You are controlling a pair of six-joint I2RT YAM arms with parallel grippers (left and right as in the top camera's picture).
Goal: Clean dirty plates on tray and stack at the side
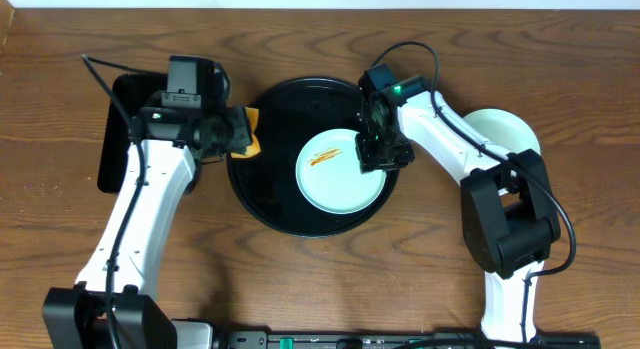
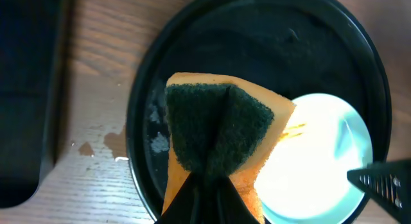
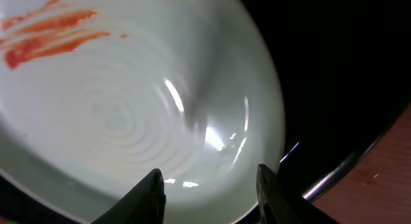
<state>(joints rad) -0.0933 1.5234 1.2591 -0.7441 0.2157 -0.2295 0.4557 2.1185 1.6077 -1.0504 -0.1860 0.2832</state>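
step in hand: scrubbing the mint plate (image 1: pixel 335 174), which lies right of centre on the round black tray (image 1: pixel 262 101); judged barely begun.
soil: orange-brown sauce streak (image 1: pixel 322 156) on the plate's upper-left part in the overhead view, unwiped.
left gripper (image 1: pixel 233 131): clamped on the sponge (image 1: pixel 247 137), over the tray's left rim, apart from the plate.
right gripper (image 3: pixel 215 195): fingers apart, poised at the plate's right rim; nothing held.
advised method: pinch the rim first so the plate cannot slide or spin, then lay the sponge flat on the streak and wipe along it.
risk: glossy tray, light plate; an unbraced push may skate it.
stack site: pale plate (image 1: pixel 503 129) on the table right of the tray, partly hidden by the right arm.
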